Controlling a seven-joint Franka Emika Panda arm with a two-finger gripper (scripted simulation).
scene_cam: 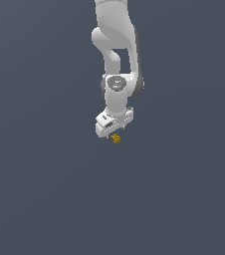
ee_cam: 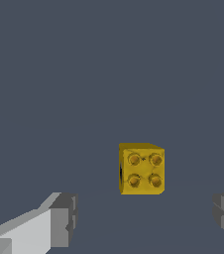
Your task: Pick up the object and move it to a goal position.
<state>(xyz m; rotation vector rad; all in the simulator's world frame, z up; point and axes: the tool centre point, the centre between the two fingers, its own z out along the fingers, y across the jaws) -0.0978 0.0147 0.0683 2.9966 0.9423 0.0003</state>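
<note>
So the arm (scene_cam: 115, 60) is hanging almost straight down over the counter (scene_cam: 40, 189), with the gripper (scene_cam: 113, 132) pointing at the little yellow block (scene_cam: 116, 139). In the exterior view the block sits just under the gripper, a touch toward that view's right, so small it nearly hides under the hand.

The wrist view tells more. The block (ee_cam: 141, 168) is studs-up, four of them facing the camera, resting flat on the counter (ee_cam: 84, 74) and not touched by anything. The two fingers (ee_cam: 62, 218) are spread wide, one on each side of the frame, and the block lies in the lane between them, about midway. So the gripper is open and empty, nothing held.

My read: it's lined up from above so the fingers can drop down either side of the block and squeeze its flat walls. It looks roughly centred. Can't tell how high the fingertips are above the counter. No goal marker visible anywhere.
</note>
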